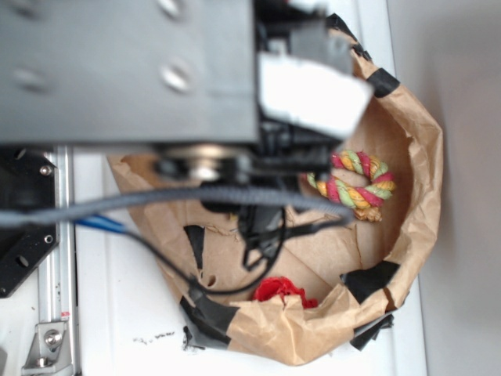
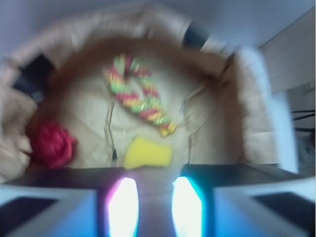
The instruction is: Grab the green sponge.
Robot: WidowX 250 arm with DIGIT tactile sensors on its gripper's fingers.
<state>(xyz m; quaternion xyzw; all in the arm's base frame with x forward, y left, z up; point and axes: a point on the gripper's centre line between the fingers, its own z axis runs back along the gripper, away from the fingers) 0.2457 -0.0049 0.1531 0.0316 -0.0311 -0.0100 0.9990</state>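
The green sponge is a yellow foam wedge lying on the brown paper floor of the bag, seen only in the blurred wrist view. It sits just beyond my gripper, apart from the fingertips. Both fingers glow bright at the bottom of that view, with a bare gap between them, so the gripper is open. In the exterior view my arm hangs over the bag and hides the sponge.
A twisted red, green and yellow rope toy lies beyond the sponge. A red fabric bundle rests by the bag's left wall. The crumpled paper bag wall, patched with black tape, rings everything. Cables cross above.
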